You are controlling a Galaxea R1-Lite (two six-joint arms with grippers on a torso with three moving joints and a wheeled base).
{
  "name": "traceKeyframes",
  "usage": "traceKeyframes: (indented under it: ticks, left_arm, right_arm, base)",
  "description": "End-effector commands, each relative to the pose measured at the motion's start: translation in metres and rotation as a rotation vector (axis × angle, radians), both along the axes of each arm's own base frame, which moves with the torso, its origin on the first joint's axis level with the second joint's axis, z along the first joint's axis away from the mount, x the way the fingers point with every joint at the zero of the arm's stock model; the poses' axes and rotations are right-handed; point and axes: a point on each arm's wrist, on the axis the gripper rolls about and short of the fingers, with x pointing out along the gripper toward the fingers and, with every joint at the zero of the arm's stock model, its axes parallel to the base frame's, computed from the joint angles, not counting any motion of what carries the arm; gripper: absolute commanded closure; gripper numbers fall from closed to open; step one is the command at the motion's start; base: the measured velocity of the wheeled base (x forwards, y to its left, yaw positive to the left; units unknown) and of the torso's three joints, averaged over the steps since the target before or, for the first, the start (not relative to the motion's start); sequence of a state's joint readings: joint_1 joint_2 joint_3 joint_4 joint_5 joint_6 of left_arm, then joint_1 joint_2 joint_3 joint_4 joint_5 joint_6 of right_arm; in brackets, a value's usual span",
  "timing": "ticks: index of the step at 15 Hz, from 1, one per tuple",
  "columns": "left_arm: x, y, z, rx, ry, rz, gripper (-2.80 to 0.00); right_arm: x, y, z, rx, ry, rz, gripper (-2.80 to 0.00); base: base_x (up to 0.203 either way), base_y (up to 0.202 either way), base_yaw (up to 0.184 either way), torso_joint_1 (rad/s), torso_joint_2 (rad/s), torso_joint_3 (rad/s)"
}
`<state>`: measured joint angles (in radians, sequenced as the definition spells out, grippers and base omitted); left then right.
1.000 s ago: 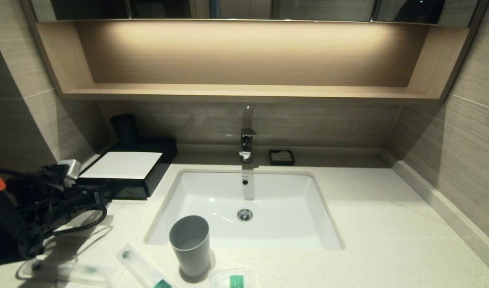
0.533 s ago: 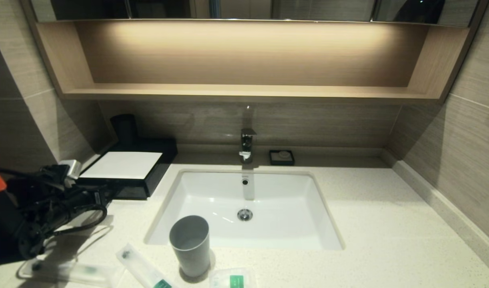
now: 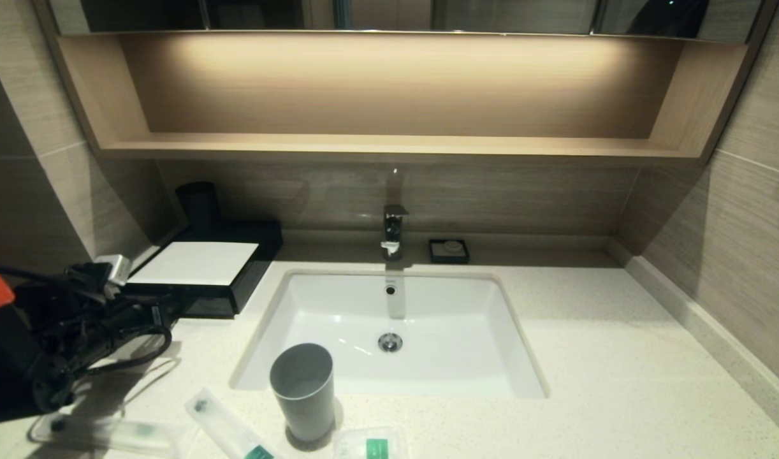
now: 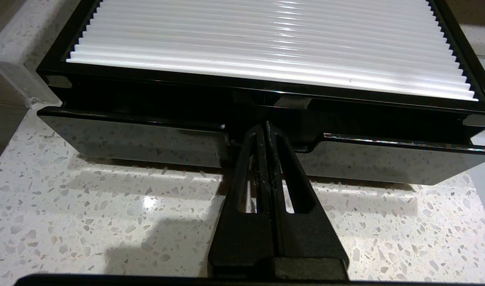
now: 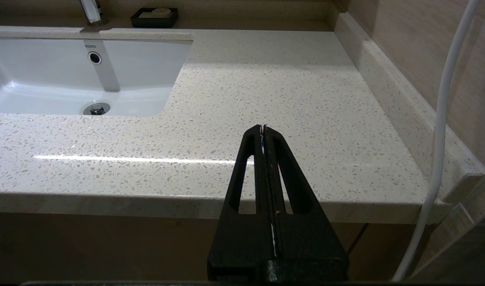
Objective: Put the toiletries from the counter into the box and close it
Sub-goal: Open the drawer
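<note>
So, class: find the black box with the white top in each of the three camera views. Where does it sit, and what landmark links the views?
Head view: the box sits at the counter's back left, left of the sink.
Left wrist view: it fills the upper frame, the shut left gripper at its drawer front.
Right wrist view: not in it.
Shared landmark: the speckled counter.
</note>
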<state>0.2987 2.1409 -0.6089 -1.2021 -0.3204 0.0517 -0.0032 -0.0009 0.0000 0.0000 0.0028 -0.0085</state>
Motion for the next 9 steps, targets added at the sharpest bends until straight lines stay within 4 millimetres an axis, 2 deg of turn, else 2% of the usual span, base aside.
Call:
traceKeyframes:
  ticks: [1,9]
  left_arm:
    - [0.0006,0.0003,-0.0001,0.002,-0.006,-0.001,0.0]
    - [0.0012,-0.0001,-0.0008,0.006,-0.022,-0.004,0.0]
  right_arm:
    - [0.0002,0.0,-0.0004,-0.001,0.002,0.0,0.0]
    - [0.0002,0.0,-0.0004,-0.001,0.002,0.0,0.0]
  base:
    - [0.0,0.0,0.0,0.0,0.0,0.0]
    - [0.0,0.0,0.0,0.0,0.0,0.0]
